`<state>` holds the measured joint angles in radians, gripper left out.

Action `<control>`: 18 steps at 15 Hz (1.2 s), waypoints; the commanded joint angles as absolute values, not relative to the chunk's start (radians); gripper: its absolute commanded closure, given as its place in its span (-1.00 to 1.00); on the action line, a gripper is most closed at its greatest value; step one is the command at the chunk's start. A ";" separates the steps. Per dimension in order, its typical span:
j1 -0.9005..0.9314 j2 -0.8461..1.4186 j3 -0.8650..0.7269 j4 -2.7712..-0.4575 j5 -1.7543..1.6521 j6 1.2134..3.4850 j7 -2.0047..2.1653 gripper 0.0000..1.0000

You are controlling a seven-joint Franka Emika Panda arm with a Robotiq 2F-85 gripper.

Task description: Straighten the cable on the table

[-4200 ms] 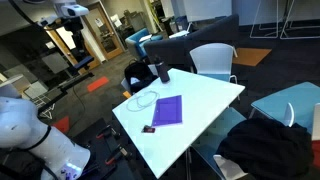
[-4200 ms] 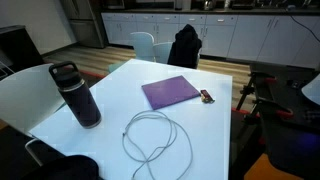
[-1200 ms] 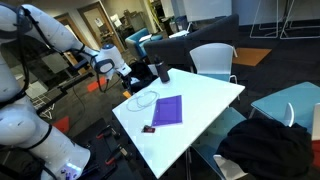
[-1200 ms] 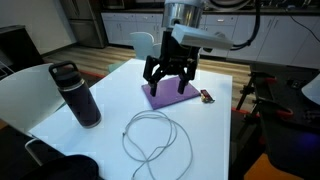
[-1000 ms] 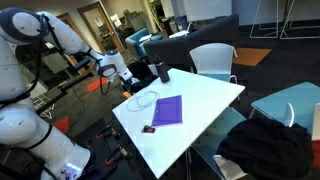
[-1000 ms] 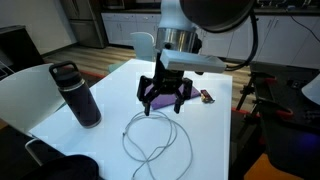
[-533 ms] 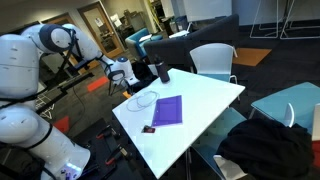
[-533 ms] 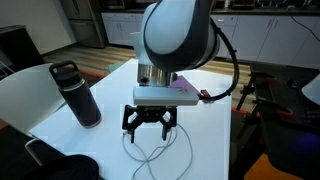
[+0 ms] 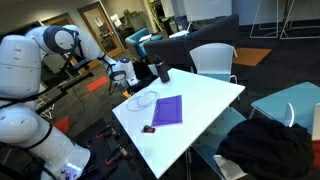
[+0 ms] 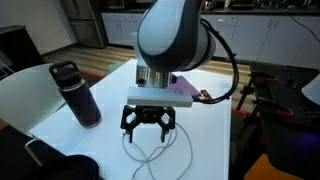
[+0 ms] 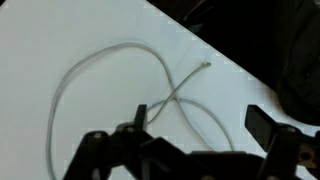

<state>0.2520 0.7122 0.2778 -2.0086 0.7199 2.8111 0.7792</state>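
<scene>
The gripper hangs just above the white tabletop with its dark fingers spread wide and nothing between them. In the wrist view the gripper comes in from the bottom edge. One finger sits left of centre and the other is far to the right. The cable lies flat on the table below them. It sweeps round in a large loop to the left, then crosses over itself just ahead of the left finger. One loose end points toward the table's edge. No fingertip touches the cord.

In an exterior view, the cable curls out from under the gripper toward the near edge of the table. A flat purple pad lies behind the wrist, mostly hidden by it. A small dark object rests just beside the pad's corner. A dark bottle stands upright near the table's left side, well apart from the cable.

In an exterior view from farther off, the gripper hovers over the table's far-left corner, above the faint cable. The purple pad is near the middle, and the bottle stands at the far edge. A white chair stands behind the table.
</scene>
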 commanded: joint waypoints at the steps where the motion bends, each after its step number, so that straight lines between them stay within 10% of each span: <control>1: 0.286 0.715 0.247 -2.007 0.751 2.774 0.862 -1.00; 11: 0.355 0.785 0.193 -1.961 0.704 2.774 1.026 -1.00; 12: 0.355 0.791 0.194 -1.955 0.701 2.772 1.029 -0.50; 18: 0.359 0.806 0.194 -1.940 0.695 2.771 1.030 0.28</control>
<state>0.3472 0.8021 0.2087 -1.9638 0.7132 2.8060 0.9907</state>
